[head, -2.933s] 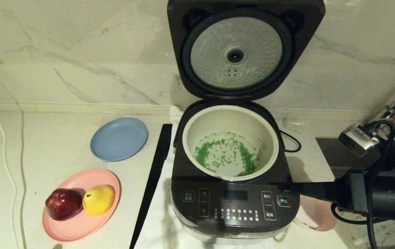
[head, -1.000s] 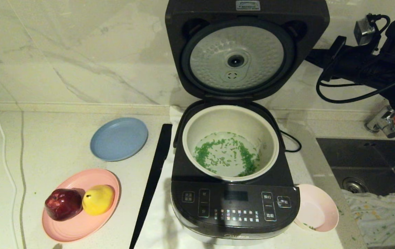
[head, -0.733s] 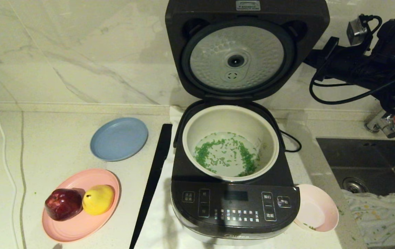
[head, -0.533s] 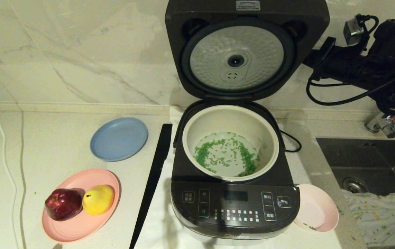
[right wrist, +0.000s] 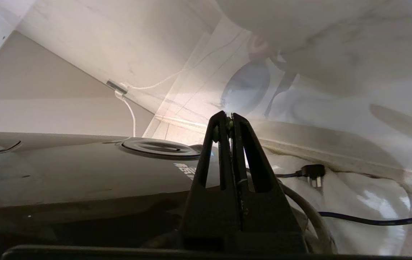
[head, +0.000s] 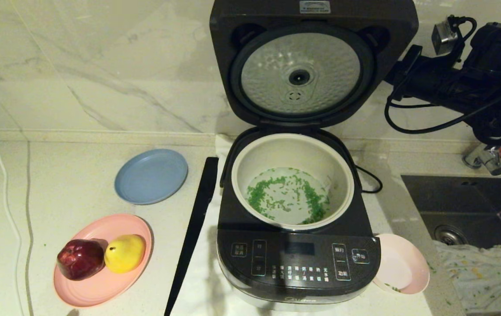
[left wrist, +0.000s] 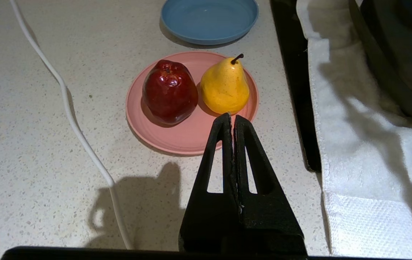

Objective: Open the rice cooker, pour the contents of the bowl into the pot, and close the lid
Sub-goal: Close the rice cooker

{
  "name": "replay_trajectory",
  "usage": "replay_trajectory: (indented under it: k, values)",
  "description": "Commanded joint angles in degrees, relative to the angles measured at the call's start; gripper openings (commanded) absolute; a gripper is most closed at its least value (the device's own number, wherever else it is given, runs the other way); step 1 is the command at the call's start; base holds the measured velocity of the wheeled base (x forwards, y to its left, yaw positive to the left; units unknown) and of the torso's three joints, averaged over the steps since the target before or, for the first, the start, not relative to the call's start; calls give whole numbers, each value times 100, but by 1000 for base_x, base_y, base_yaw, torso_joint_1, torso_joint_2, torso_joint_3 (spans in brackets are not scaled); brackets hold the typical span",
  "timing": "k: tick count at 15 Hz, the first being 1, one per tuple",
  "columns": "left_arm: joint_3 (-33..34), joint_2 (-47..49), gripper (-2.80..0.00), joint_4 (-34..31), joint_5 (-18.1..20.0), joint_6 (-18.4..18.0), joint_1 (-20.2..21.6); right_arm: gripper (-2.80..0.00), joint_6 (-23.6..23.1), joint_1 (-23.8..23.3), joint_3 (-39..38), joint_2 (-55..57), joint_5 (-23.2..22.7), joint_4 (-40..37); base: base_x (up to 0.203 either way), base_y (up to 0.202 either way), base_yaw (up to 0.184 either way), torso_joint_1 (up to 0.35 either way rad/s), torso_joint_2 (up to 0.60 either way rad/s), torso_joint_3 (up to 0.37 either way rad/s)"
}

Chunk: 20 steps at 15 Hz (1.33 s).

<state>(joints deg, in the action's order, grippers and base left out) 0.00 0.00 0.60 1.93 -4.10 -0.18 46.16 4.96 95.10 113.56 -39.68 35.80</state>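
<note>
Head view: the rice cooker stands with its lid raised, green contents in the pot, and the pink bowl touching its front right corner. The right gripper, fingers pressed together and empty, is behind the lid's right edge. The left gripper, also closed, hangs near the fruit plate.

front panel of the rice cooker: rows of small white-labelled buttons in Chinese characters, too small to read
lower front edge of the rice cooker: a faint brand word stood in grey script, not legible
top edge of the raised lid: a small white-and-blue sticker carried print too fine to read
back of the lid, right wrist view: a short pale marking, unreadable
</note>
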Motion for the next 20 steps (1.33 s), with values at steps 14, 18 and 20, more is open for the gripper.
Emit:
replay_trajectory:
  k: [14, 18, 20]
  values:
    - [26, 0, -280, 2, 1, -3, 1, -280, 6, 517, -874, -978, -217, 23, 0, 0, 0, 0, 0, 0]
    - [26, 0, -280, 2, 1, -3, 1, -280, -13, 625, -1637, -1533, -446, 23, 0, 0, 0, 0, 0, 0]
    - [26, 0, -280, 2, 1, -3, 1, -280, -28, 698, -2147, -1761, -468, 27, 0, 0, 0, 0, 0, 0]
